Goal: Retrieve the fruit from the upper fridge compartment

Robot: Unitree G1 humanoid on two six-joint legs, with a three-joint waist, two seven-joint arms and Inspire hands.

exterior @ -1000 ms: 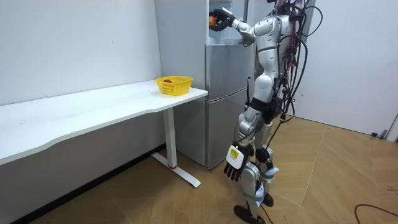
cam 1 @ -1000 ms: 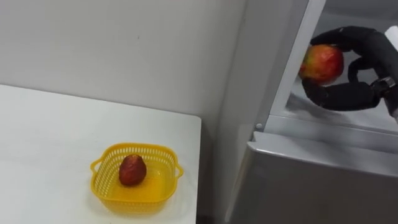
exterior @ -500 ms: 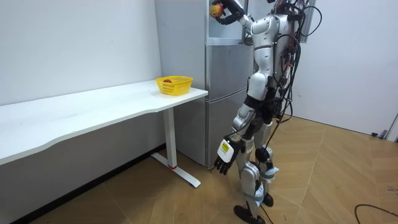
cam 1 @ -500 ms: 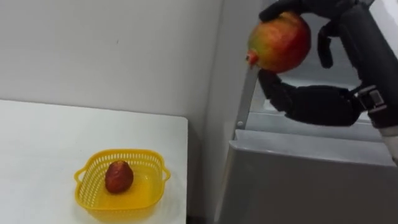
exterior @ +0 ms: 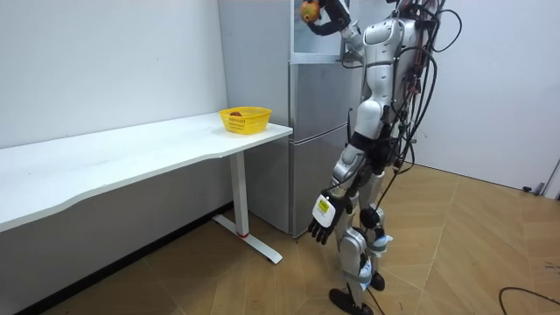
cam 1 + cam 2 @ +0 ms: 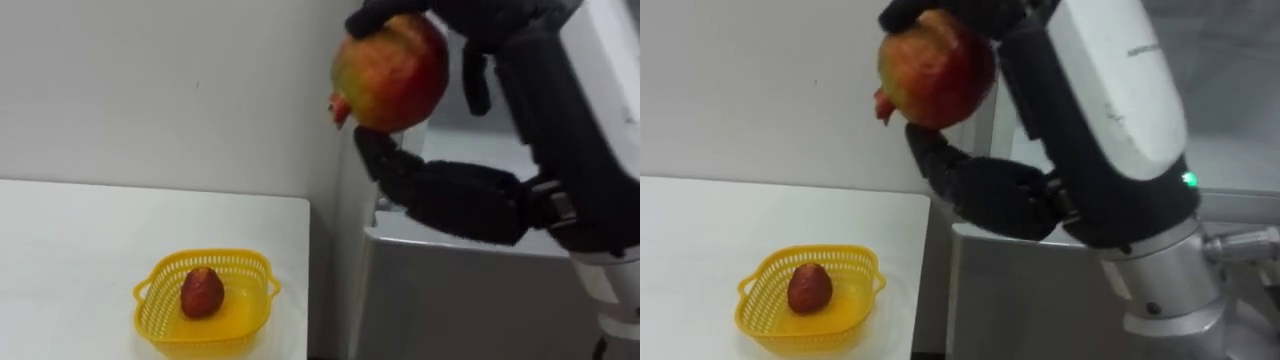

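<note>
While the robot stands at the fridge (image 6: 450, 300), its right hand (image 6: 455, 195) is up high, fingers clasped round a red-yellow pomegranate (image 6: 390, 72) outside the fridge. Left hand (image 5: 322, 219) hangs by the thigh, fingers relaxed. Yellow basket (image 6: 160, 275) on the white tabletop (image 6: 80, 250) holds one red fruit (image 6: 201, 293).

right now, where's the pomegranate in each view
left eye view: pomegranate upper centre, gripped in the right hand
room view: top centre, held up against the fridge
right eye view: upper left of centre
shared landmark: yellow basket, lower left of it in all three
</note>
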